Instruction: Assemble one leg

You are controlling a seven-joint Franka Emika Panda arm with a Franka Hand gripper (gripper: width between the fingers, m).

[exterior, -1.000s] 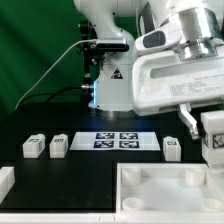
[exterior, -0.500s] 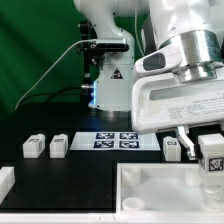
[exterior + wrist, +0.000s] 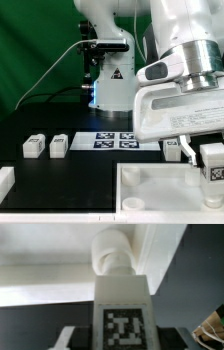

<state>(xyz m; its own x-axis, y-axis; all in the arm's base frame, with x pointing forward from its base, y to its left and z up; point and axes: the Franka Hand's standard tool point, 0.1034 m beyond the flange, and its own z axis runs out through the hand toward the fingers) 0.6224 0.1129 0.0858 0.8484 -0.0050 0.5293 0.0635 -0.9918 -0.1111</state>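
Note:
My gripper (image 3: 211, 160) is shut on a leg (image 3: 213, 166), a small white block with a black-and-white tag, held upright over the near right corner of the large white tray-like piece (image 3: 150, 178). In the wrist view the leg (image 3: 120, 290) fills the middle between the jaws of my gripper (image 3: 124, 334), its rounded end pointing at the white piece (image 3: 45, 280) below. Three more legs lie on the black table: two at the exterior view's left (image 3: 34, 146) (image 3: 58, 146) and one at its right (image 3: 172, 148), behind my gripper.
The marker board (image 3: 118, 140) lies between the loose legs. A white block (image 3: 5, 182) sits at the exterior view's far left edge. The robot base (image 3: 108, 80) and a green backdrop stand behind.
My gripper has come down with the leg in it, from well above the tray-like piece to just over its near right corner. The loose legs have not moved.

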